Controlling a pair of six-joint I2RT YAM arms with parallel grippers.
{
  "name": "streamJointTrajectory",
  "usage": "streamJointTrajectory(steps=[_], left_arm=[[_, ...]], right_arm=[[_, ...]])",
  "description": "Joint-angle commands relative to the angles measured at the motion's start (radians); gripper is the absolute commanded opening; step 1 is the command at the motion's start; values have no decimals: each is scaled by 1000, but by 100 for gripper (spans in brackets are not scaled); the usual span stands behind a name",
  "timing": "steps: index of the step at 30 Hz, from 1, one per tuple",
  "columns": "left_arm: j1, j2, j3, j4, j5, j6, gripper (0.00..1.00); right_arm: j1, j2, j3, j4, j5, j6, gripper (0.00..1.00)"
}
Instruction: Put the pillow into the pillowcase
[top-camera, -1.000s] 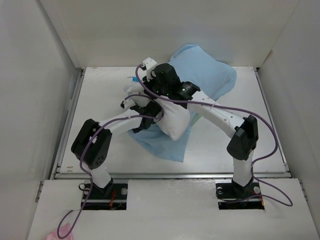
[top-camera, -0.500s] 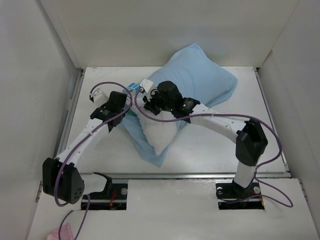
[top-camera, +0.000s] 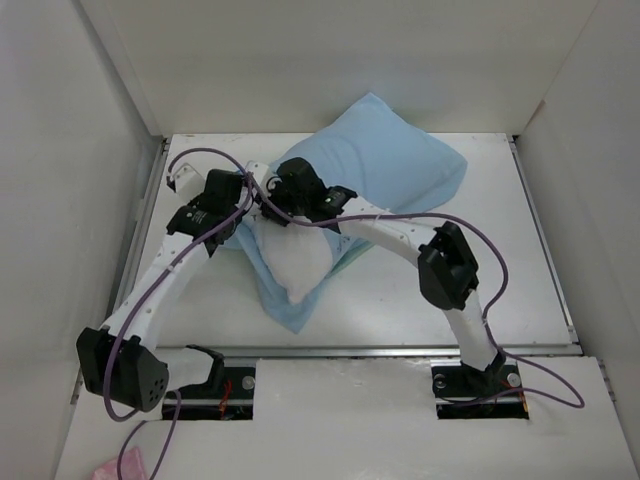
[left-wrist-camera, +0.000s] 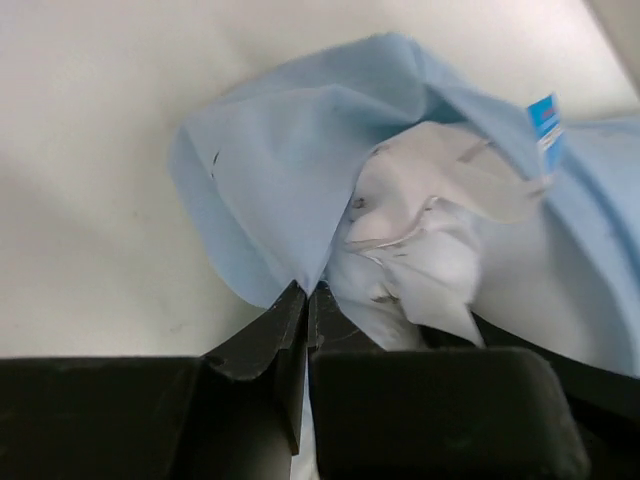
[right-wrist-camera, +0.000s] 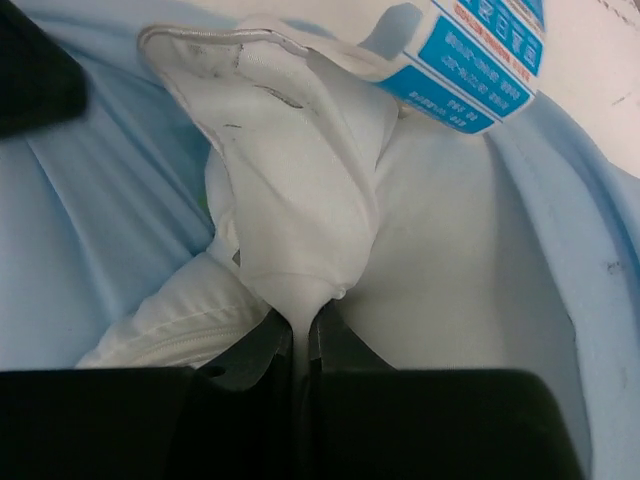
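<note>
The pillowcase (left-wrist-camera: 270, 170) edge is pinched by the left tool (left-wrist-camera: 305, 292) and the pillow (right-wrist-camera: 300, 200) corner is clamped by the right tool (right-wrist-camera: 300, 322); both are shifted leftward on the table (top-camera: 480, 280) since moments earlier.

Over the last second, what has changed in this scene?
The left fingers, pinched on the pillowcase edge, and the right fingers, pinched on a corner of the pillow, both moved left, dragging the pillow's bare end along; the left arm unfolded, elbow swinging out near left. Neither grip changed.

One pillow (top-camera: 292, 265), one light-blue pillowcase (top-camera: 390, 160), one blue tag (left-wrist-camera: 545, 125), and two arms: left arm (top-camera: 160, 272) and right arm (top-camera: 385, 232).
</note>
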Motion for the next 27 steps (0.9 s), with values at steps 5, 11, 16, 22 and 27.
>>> streamJointTrajectory(steps=[5, 11, 16, 22, 27], left_arm=[[13, -123, 262, 40, -296, 56, 0], [13, -123, 235, 92, -181, 112, 0], [13, -98, 115, 71, -95, 85, 0], [13, -113, 3, 57, -60, 33, 0], [22, -143, -44, 44, -70, 10, 0]], right_arm=[[-3, 260, 61, -448, 213, 109, 0], [-23, 285, 153, -464, 191, 225, 0], [-35, 113, 24, -264, 83, 219, 0], [-35, -20, -61, -221, -22, 35, 42], [20, -186, -207, -22, 134, -136, 88]])
